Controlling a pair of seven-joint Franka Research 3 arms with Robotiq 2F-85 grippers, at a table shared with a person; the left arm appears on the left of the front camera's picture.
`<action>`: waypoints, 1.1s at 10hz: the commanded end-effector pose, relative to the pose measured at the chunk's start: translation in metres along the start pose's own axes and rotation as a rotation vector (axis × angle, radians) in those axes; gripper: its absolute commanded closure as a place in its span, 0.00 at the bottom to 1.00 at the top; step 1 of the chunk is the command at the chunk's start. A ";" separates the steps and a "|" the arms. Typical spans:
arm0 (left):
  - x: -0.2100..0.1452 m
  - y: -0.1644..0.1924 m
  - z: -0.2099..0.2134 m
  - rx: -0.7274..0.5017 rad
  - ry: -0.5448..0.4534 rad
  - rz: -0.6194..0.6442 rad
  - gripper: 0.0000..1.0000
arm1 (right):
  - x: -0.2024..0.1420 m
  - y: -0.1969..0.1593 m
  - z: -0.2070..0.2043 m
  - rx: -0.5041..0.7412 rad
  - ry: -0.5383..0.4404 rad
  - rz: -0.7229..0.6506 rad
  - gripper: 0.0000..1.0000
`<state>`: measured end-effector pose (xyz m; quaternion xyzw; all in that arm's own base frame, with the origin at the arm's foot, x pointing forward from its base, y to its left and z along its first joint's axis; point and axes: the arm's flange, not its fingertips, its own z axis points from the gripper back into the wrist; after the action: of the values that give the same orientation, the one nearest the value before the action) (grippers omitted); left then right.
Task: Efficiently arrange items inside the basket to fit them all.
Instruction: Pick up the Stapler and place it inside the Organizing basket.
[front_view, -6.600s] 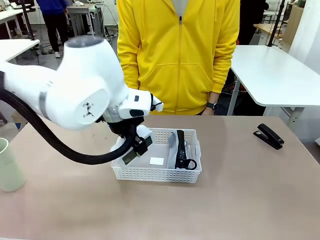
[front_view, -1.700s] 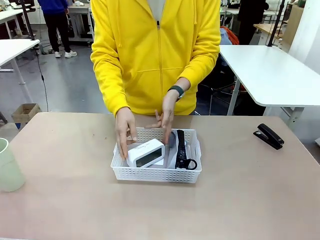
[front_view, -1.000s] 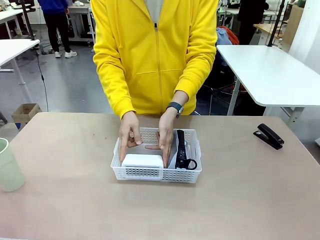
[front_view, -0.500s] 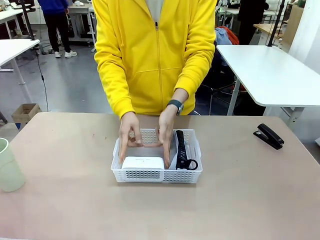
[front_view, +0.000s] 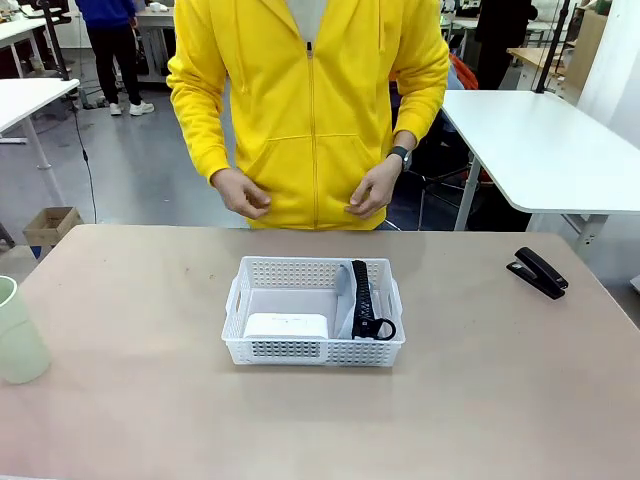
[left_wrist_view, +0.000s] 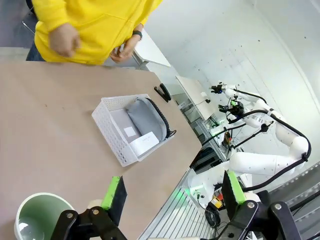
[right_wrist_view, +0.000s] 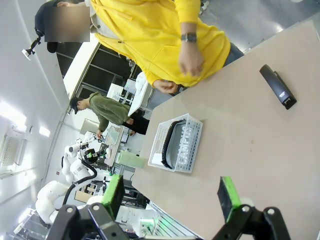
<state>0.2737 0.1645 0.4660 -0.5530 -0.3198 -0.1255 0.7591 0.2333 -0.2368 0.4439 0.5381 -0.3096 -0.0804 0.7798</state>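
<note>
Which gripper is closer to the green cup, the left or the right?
Left. The cup sits close beside one finger of the open left gripper. From the right gripper, the cup lies far off, past the basket.

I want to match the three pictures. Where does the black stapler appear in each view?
Front view: black stapler at the right side, well to the right of the basket.
Left wrist view: black stapler above centre, just right of the upper corner of the basket.
Right wrist view: black stapler at the upper right, well apart from the basket.
Shared landmark: the white basket.
</note>
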 end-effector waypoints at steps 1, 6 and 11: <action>0.002 -0.003 -0.001 -0.017 -0.017 0.000 0.00 | 0.000 0.000 0.000 0.000 0.000 0.000 0.00; 0.002 -0.003 -0.001 -0.017 -0.017 0.000 0.00 | 0.043 0.049 -0.117 -0.517 0.273 0.256 0.00; 0.002 -0.003 -0.001 -0.017 -0.017 0.000 0.00 | 0.047 0.047 -0.171 -0.838 0.420 0.396 0.00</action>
<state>0.2745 0.1642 0.4656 -0.5543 -0.3199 -0.1237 0.7584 0.3580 -0.1026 0.4680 0.1231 -0.2063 0.0725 0.9680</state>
